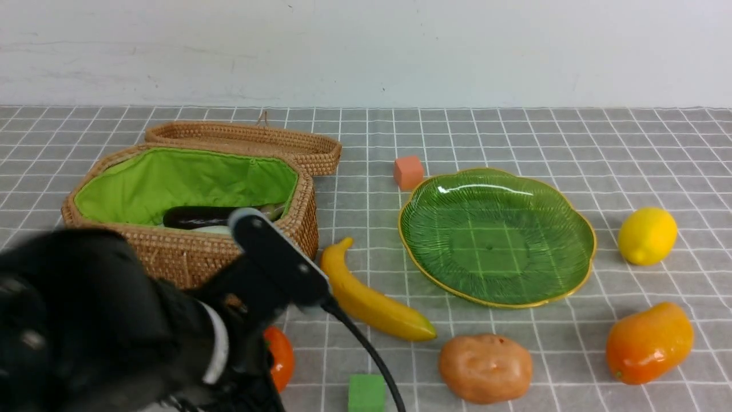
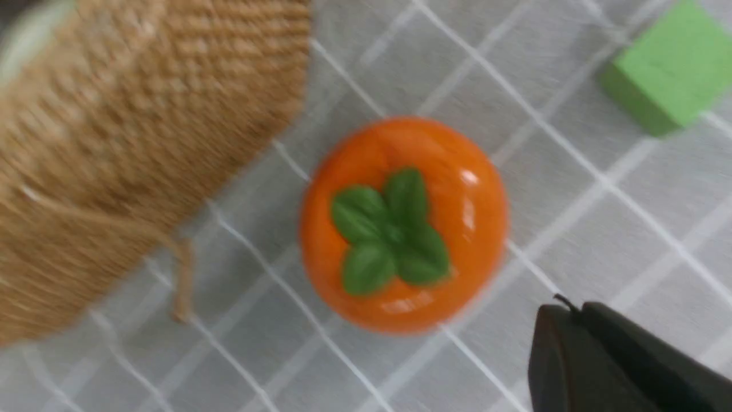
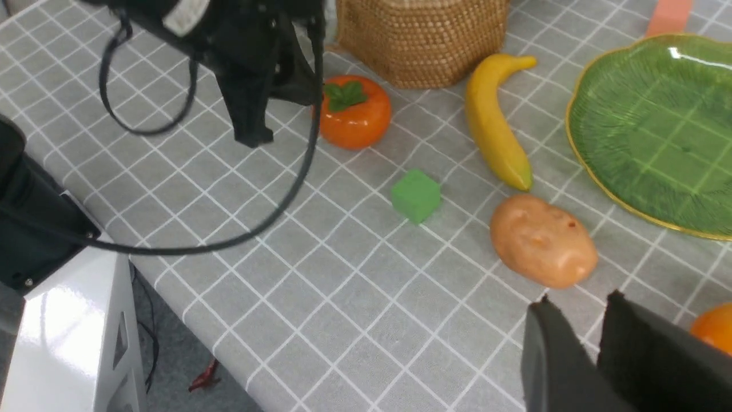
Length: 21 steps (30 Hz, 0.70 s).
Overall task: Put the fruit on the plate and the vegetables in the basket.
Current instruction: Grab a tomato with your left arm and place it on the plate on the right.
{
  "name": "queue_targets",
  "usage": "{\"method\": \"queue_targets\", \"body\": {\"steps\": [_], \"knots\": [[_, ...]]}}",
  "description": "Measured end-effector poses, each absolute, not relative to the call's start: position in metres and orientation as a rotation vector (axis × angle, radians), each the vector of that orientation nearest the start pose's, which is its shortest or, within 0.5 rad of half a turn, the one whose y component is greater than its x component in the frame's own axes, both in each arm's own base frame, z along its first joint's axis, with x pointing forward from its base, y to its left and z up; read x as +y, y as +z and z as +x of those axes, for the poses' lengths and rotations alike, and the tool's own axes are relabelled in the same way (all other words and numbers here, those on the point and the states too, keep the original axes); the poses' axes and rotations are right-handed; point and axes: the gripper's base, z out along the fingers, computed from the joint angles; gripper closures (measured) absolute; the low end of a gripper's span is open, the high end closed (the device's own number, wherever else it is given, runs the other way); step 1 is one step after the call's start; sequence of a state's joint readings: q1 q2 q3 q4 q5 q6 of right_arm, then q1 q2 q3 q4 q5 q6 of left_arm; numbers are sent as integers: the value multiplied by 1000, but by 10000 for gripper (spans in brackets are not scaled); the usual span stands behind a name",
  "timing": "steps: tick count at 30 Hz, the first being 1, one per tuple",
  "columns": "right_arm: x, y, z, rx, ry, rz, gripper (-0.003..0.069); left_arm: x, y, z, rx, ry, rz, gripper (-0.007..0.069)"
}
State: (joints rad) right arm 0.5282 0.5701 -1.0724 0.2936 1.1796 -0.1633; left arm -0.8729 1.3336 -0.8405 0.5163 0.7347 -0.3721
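So the whole thing hinged on the persimmon [image 2: 403, 223] and the left hand [image 3: 254, 137]. The fruit sat on the table at the near corner of the basket [image 1: 189, 257], upright with its leaf cap facing up, and the left hand hung right beside it, on the side away from the plate [image 1: 497, 240]. It was beside the fruit, not around it. The fingers looked pressed together with nothing between them, and I couldn't tell if they brushed the fruit's skin or not. My guess is it would have to open up and get centred over the leaf cap before any grab could work. The persimmon's round, so there's no long axis to line up with, which makes it easier than the banana [image 1: 372, 294], lying slantwise between the persimmon and the plate.

The left arm was clearly the closer one. The right hand [image 3: 580, 300] was over by the potato [image 1: 485, 368] and the mango [image 1: 649, 343], showing a narrow gap between its fingers and carrying nothing.

The plate was empty, off to the robot's right of the persimmon and past the banana. The lemon [image 1: 647, 236] lay to the right of the plate. The eggplant [image 1: 197, 217] was already in the basket, while the potato was out on the table.
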Motion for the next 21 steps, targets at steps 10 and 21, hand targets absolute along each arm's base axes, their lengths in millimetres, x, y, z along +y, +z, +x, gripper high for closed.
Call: {"method": "queue_targets", "body": {"steps": [10, 21], "knots": [[46, 413, 31, 2062, 580, -752, 517, -192, 201, 206, 2447, 273, 882, 39], [54, 393, 37, 2123, 645, -749, 517, -198, 166, 221, 2434, 421, 969, 22]]}}
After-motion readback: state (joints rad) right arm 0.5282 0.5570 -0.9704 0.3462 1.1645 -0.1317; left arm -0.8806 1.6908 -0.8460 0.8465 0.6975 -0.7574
